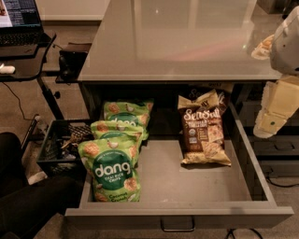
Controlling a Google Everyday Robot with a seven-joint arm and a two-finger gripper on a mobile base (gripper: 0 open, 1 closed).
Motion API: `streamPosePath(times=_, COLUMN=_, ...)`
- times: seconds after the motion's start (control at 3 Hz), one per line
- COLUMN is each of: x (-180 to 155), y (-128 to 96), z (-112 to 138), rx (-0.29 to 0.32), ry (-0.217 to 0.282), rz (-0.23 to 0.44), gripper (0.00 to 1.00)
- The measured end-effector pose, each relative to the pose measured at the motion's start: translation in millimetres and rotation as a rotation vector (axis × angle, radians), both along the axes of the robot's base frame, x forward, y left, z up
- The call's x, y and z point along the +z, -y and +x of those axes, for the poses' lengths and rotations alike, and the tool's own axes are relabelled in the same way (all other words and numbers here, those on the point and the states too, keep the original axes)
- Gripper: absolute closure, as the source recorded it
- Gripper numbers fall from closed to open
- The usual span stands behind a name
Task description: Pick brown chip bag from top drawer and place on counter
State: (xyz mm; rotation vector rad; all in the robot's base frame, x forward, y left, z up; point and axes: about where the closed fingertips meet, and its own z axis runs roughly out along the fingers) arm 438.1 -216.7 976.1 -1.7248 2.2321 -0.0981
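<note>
So you're at the reach step: brown chip bag lies back-right in the top drawer, gripper hangs outside its right wall, wide open. Next, swing over the bag.

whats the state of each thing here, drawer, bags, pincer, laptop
top drawer: pulled open
brown chip bag: inside the drawer, right rear, ungrasped
green dang bags: three, upright in a row, drawer's left
pincer: outside the drawer's right wall, apart from every bag
laptop: open, screen lit
</note>
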Motion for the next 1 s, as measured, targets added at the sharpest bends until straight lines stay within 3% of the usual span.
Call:
streamPosePath(times=0.67, x=-8.2, y=1.5, z=0.7, rx=-0.024, ry=0.008, rz=0.001, gripper=0.0)
streamPosePath(times=1.0, x=-52.0, y=1.7, z=-4.2, rx=-0.032, ry=0.004, rz=0.041, gripper=0.0)
